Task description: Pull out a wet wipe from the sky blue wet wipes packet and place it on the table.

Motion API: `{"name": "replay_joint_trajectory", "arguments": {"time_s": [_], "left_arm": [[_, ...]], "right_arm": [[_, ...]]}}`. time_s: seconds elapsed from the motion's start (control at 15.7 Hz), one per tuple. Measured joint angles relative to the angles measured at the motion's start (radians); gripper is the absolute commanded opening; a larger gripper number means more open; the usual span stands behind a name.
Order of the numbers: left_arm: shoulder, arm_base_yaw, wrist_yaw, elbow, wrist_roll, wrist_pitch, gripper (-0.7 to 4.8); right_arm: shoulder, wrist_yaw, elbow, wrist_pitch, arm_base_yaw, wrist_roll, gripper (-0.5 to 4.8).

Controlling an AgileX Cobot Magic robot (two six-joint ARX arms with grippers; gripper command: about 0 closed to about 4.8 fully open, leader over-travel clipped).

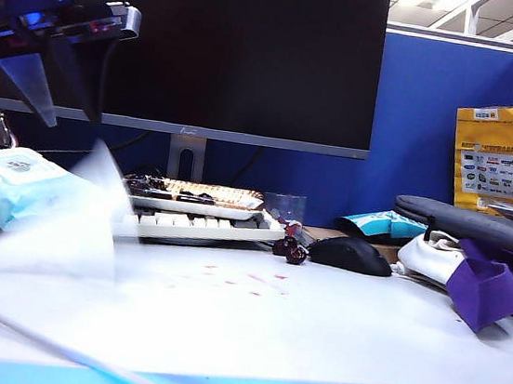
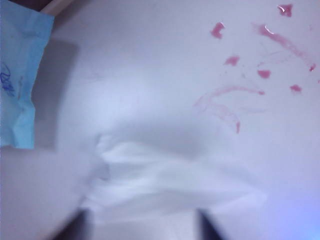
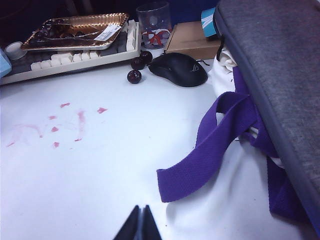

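Two arms, only one over the work. Left gripper [image 1: 50,115] hangs high at the left of the exterior view, above the sky blue wet wipes packet [image 1: 28,187], dark fingers [image 1: 28,84] pointing down and standing apart. In the left wrist view the two fingertips [image 2: 75,227] show as dark blurs, spread wide on either side of the wet wipe [image 2: 165,187] with nothing clamped between them.

Wet wipe is out of the packet: a crumpled white sheet on or just above the table [image 1: 314,330]. In the exterior view it is a motion-blurred white streak, so I can't say whether it has fully settled flat. It sits just beside the packet, in front of it, towards the light blue front edge.

Packet lies at the left of the table, by the end of the keyboard [image 1: 201,225]. Its blue corner shows in the left wrist view.

Pink smears [image 1: 250,280] mark the table mid-surface, near the wipe but apart from it.

Right gripper [image 3: 140,225] is held back out of the exterior view, fingers pressed together, holding nothing. In its wrist view: a purple strap [image 3: 210,150], a grey bag [image 3: 280,65], a black mouse [image 3: 180,69], dark cherries [image 3: 134,76] by the keyboard.
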Motion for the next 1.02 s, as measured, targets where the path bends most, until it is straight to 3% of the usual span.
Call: {"name": "replay_joint_trajectory", "arguments": {"time_s": [0.19,0.38,0.51,0.57,0.7,1.02], "left_arm": [[-0.002,0.000,-0.007,0.000,-0.003,0.000,2.92],[-0.035,0.000,-0.014,0.001,-0.047,0.061,2.33],[-0.081,0.000,-0.014,0.001,-0.085,0.157,1.09],[-0.123,0.000,-0.014,0.006,-0.107,0.227,0.16],[-0.188,0.000,-0.019,0.066,-0.129,0.320,0.15],[-0.335,0.000,-0.146,0.195,-0.133,0.342,-0.06]], "right_arm": [[0.000,0.000,0.000,0.000,0.000,0.000,-0.01],[0.000,0.000,0.000,0.000,0.000,0.000,-0.01],[0.000,0.000,0.000,0.000,0.000,0.000,-0.01],[0.000,0.000,0.000,0.000,0.000,0.000,-0.01],[0.000,0.000,0.000,0.000,0.000,0.000,-0.01],[0.000,0.000,0.000,0.000,0.000,0.000,-0.01]]}}
